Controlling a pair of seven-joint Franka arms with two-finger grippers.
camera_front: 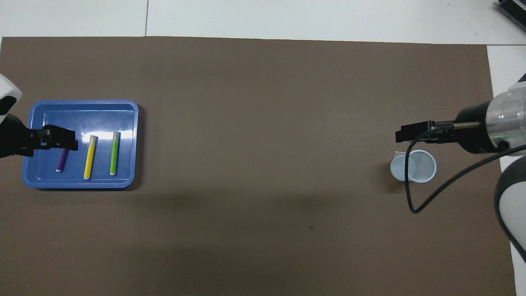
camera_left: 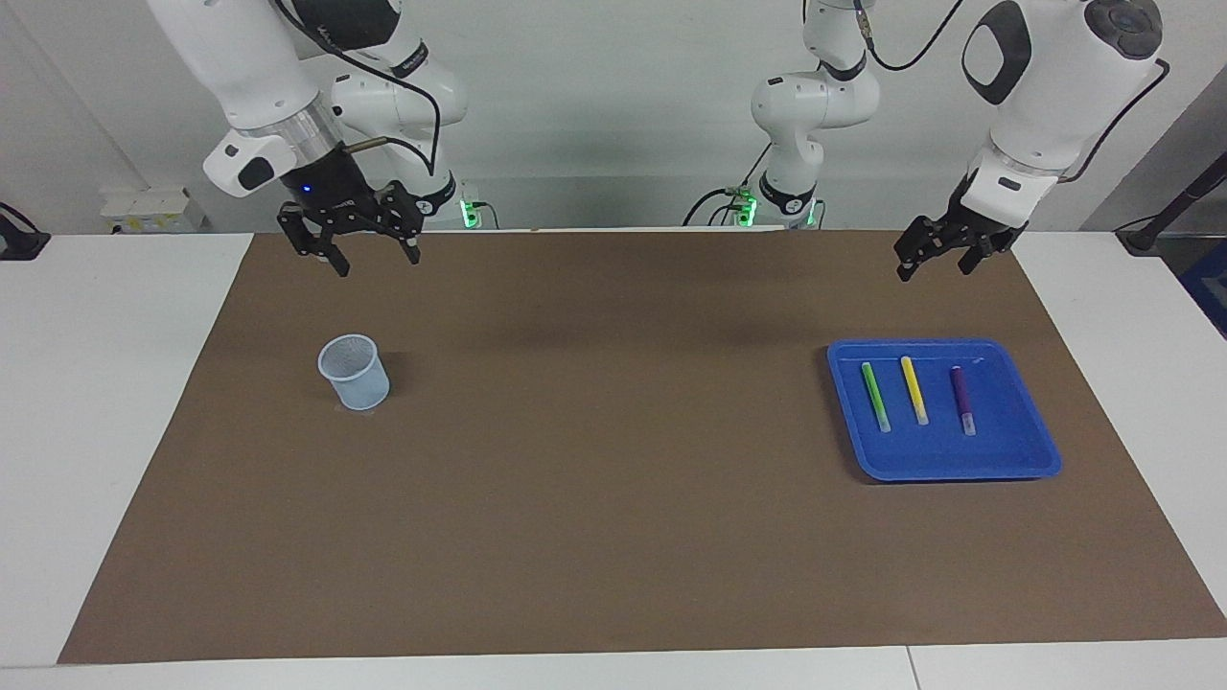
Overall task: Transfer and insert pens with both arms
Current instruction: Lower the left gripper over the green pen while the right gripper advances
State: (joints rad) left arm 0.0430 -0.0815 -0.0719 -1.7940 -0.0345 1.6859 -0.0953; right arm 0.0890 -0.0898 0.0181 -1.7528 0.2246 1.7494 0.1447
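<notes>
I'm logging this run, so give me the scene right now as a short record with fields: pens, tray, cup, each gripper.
pens: green pen, yellow pen and purple pen lie side by side in the tray, none held
tray: blue tray, toward the left arm's end of the table
cup: pale cup, upright, no pen in it, toward the right arm's end
left gripper: open, raised, holding nothing
right gripper: open, raised, holding nothing
surface: brown mat
</notes>
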